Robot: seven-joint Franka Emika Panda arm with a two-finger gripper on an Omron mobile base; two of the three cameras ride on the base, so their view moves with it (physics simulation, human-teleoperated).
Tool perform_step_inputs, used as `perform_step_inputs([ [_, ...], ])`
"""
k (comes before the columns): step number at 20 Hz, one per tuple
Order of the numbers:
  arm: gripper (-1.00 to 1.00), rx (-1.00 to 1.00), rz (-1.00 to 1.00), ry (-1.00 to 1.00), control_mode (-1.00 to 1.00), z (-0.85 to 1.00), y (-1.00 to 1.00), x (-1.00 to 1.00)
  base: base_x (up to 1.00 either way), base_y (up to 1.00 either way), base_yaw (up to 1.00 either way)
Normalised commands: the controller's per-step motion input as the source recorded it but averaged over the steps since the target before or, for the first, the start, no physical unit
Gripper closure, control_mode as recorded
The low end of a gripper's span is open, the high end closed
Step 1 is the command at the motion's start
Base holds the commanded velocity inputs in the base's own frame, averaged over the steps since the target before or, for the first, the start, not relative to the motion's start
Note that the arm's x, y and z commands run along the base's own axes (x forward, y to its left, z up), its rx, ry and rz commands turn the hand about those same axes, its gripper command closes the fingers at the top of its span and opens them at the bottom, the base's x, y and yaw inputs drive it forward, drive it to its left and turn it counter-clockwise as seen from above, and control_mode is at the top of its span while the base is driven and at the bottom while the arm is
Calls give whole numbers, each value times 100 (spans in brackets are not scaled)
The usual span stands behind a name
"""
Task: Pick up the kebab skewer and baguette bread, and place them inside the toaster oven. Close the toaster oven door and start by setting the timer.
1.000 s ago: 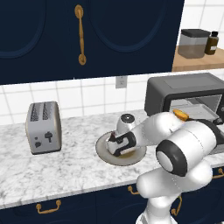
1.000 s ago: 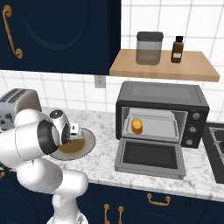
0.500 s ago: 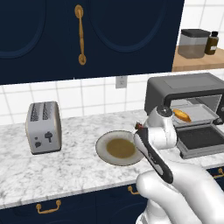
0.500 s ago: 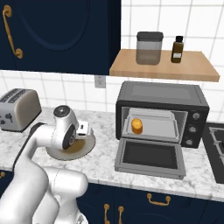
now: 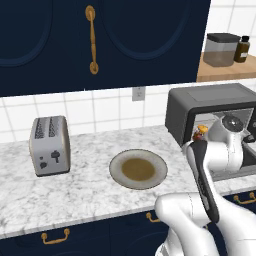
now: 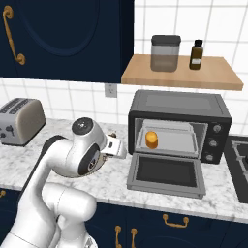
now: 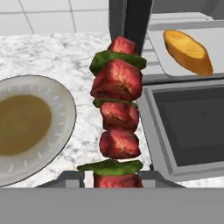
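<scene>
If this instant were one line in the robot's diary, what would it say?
gripper: holding kebab skewer | baguette bread: inside toaster oven | toaster oven door: open

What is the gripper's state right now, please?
Gripper: shut on the kebab skewer, a thin stick of reddish-brown chunks and green pieces.

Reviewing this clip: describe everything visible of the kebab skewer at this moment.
The kebab skewer is a row of glossy reddish-brown meat chunks with green pieces between them. In the hand view it stands lengthwise up the frame, its near end clamped in the claw. It hangs above the marble counter, between the plate and the toaster oven door, which lies open. Its far end points toward the oven's front edge. Nothing else touches it.
</scene>
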Motion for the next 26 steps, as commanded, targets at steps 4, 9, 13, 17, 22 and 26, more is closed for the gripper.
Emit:
perform_step_inputs([
  [4, 100, 0, -27, 2, -100, 58, -100, 13, 0, 0, 0],
  [9, 100, 0, -19, 1, -100, 20, -100, 18, 0, 0, 0],
  [13, 100, 0, -7, 0, -100, 1, -88, 37, 0, 0, 0],
  [17, 100, 0, 0, 0, -100, -16, -41, 12, 0, 0, 0],
  [22, 100, -2, 9, 0, -100, -21, -10, 7, 0, 0, 0],
  [26, 100, 0, 14, 0, -100, -8, -14, 30, 0, 0, 0],
])
